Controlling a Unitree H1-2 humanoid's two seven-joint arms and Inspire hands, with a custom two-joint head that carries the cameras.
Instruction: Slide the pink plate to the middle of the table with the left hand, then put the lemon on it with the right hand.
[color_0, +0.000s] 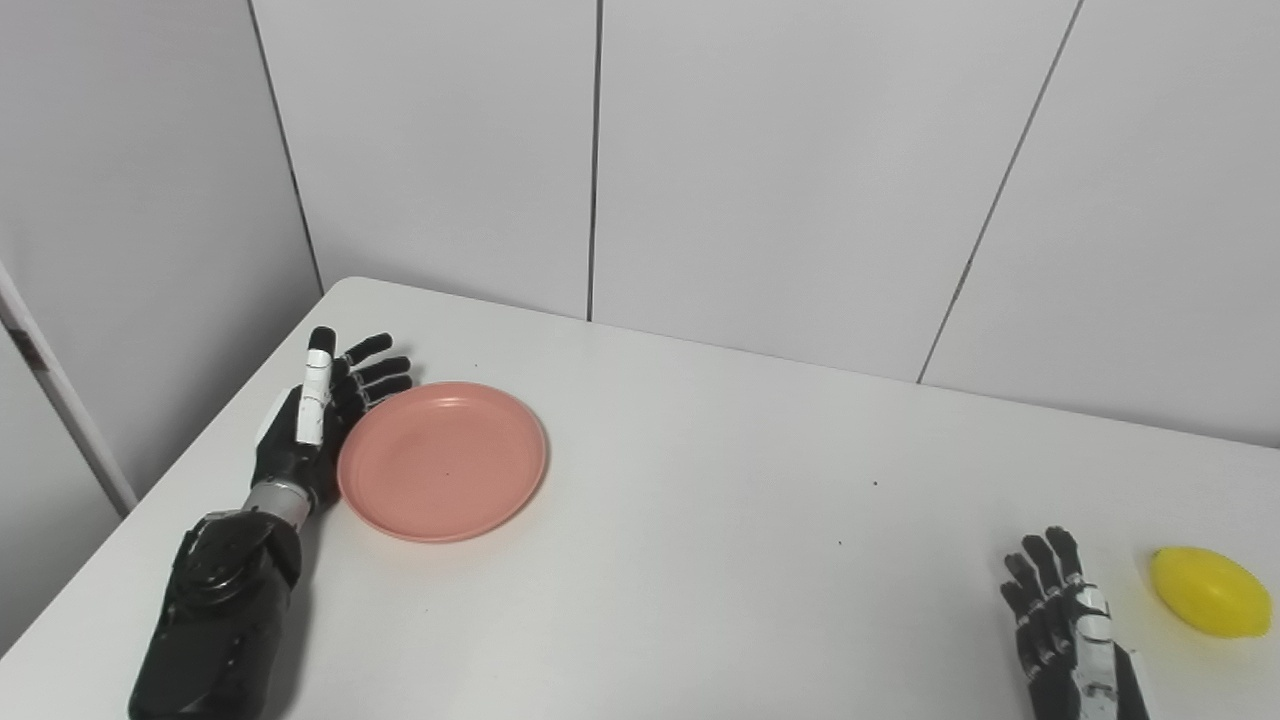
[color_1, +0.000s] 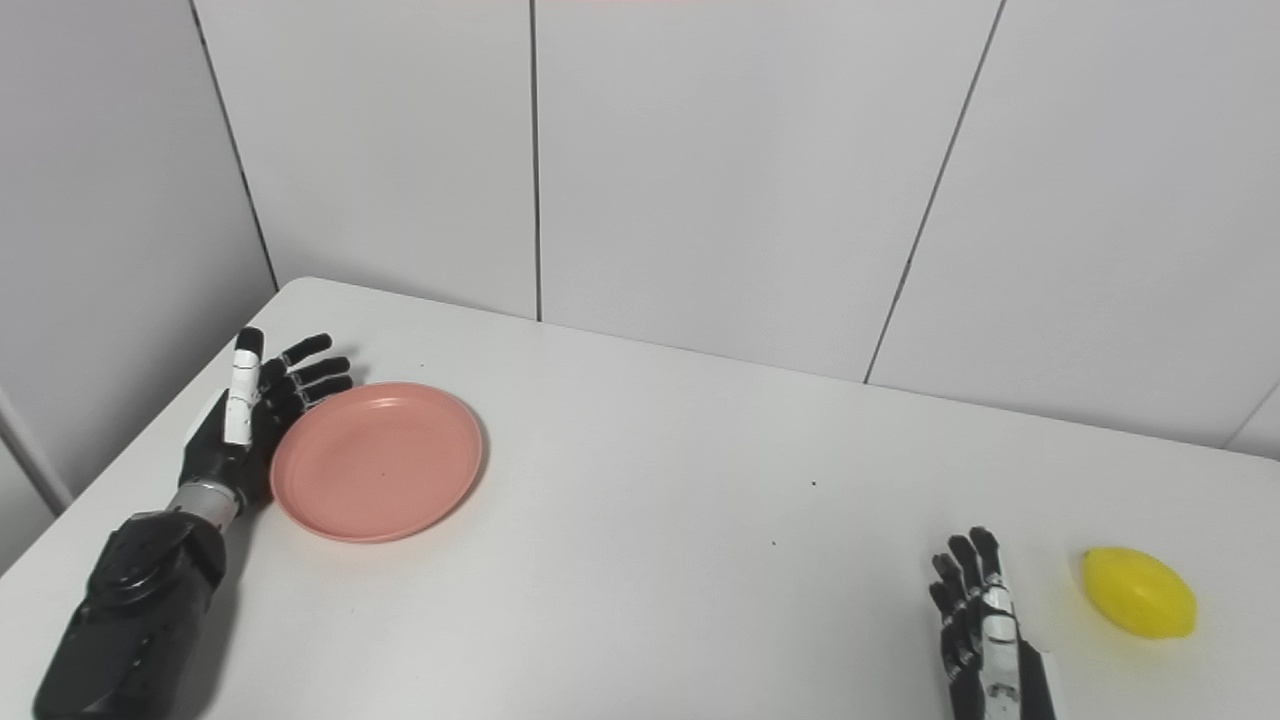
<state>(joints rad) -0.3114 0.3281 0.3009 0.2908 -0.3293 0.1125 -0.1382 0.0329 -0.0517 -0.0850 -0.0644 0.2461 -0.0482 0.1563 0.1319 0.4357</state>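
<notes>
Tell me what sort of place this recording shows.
Probably a lab or test booth, not a home: a bare white table closed in by plain grey wall panels, holding only a pink plate and a lemon.

A smooth white rectangular table (color_0: 700, 560) with a rounded far-left corner is seen beneath both hands, spreading between them. A few tiny dark specks (color_0: 876, 484) are scattered on it, left of and beyond the right hand. Pale grey wall panels (color_0: 780, 160), divided by thin dark seams, are seen beyond both hands.
</notes>
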